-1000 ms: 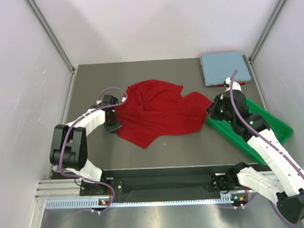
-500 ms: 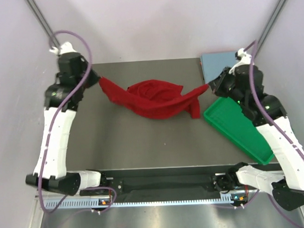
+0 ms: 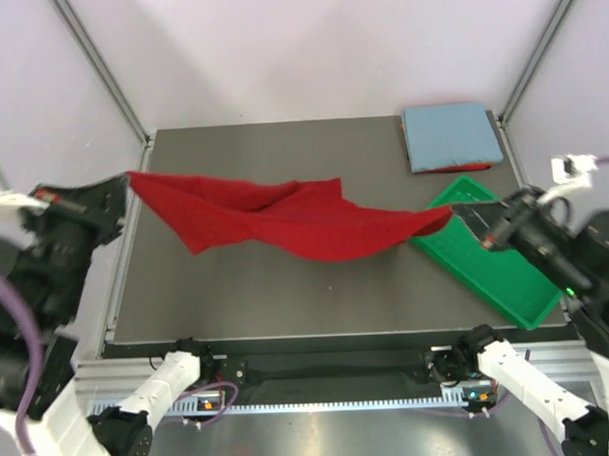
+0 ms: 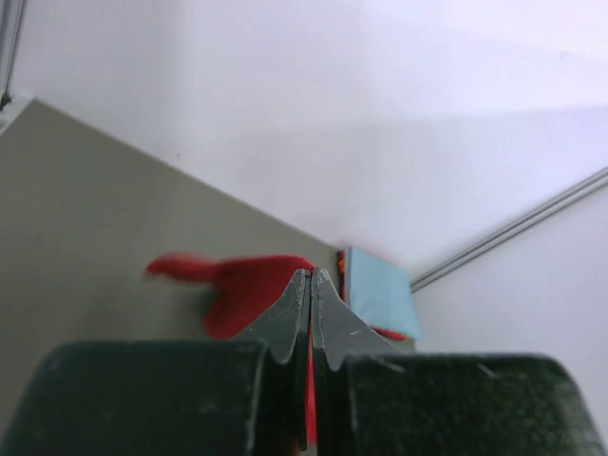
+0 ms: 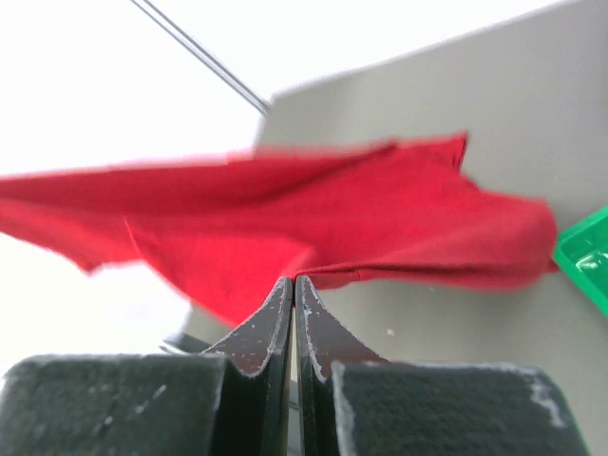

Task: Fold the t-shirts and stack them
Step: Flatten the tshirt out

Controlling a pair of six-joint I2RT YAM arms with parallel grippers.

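You have the left claw (image 3: 126, 178) and right claw (image 3: 454, 211) each clamped on the red t-shirt (image 3: 284, 221), stretched above the worktop (image 3: 287, 309).

The left arm (image 3: 45, 257) is held up high on the left side, and its wrist points right. The left gripper (image 3: 126, 178) is squeezed tight on one end of the red shirt (image 3: 284, 219). The right arm (image 3: 556, 259) is held up high on the right side and points left. The right gripper (image 3: 454, 211) pinches the shirt's other end. The two arms are spread wide apart.
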